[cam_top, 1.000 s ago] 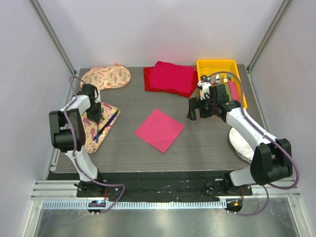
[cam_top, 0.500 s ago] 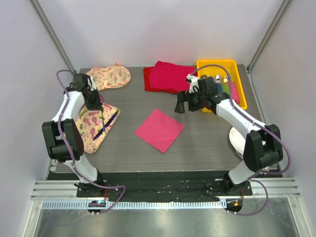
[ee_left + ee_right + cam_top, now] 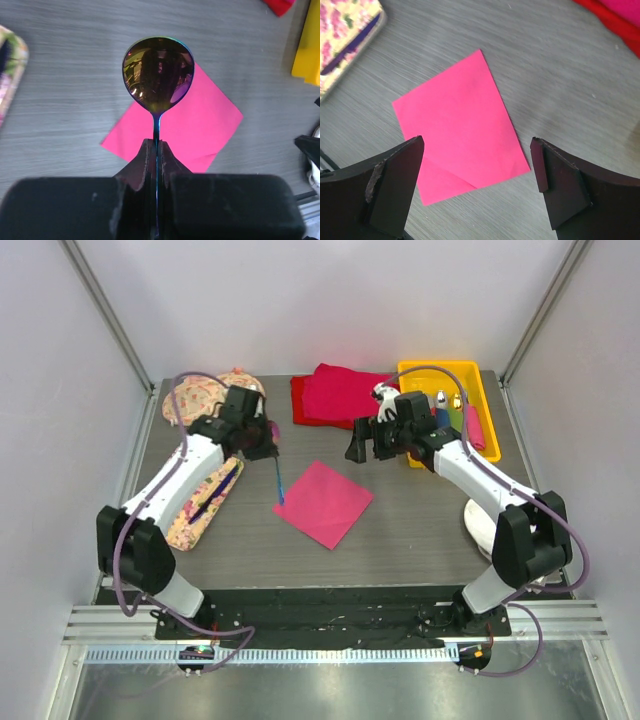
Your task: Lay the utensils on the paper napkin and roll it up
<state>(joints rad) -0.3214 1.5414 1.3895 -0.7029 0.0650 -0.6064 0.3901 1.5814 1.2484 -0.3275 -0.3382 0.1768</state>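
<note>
The pink paper napkin (image 3: 323,503) lies flat mid-table; it also shows in the left wrist view (image 3: 205,125) and the right wrist view (image 3: 460,125). My left gripper (image 3: 270,446) is shut on the thin handle of a spoon (image 3: 279,480), which hangs just above the napkin's left corner. In the left wrist view (image 3: 156,146) the spoon's shiny bowl (image 3: 158,74) points away over the napkin. Another dark-handled utensil (image 3: 214,490) lies on a floral mat (image 3: 190,510). My right gripper (image 3: 366,448) is open and empty above the napkin's far side, its fingers (image 3: 395,180) wide apart.
A pile of red-magenta cloth (image 3: 340,395) lies at the back. A yellow bin (image 3: 440,371) with items stands at the back right. A second floral mat (image 3: 205,395) is at the back left. A white object (image 3: 482,525) sits at the right edge.
My left arm has lifted the spoon off the floral mat and carried it right to the napkin's left corner. My right gripper has moved left and slightly back.
</note>
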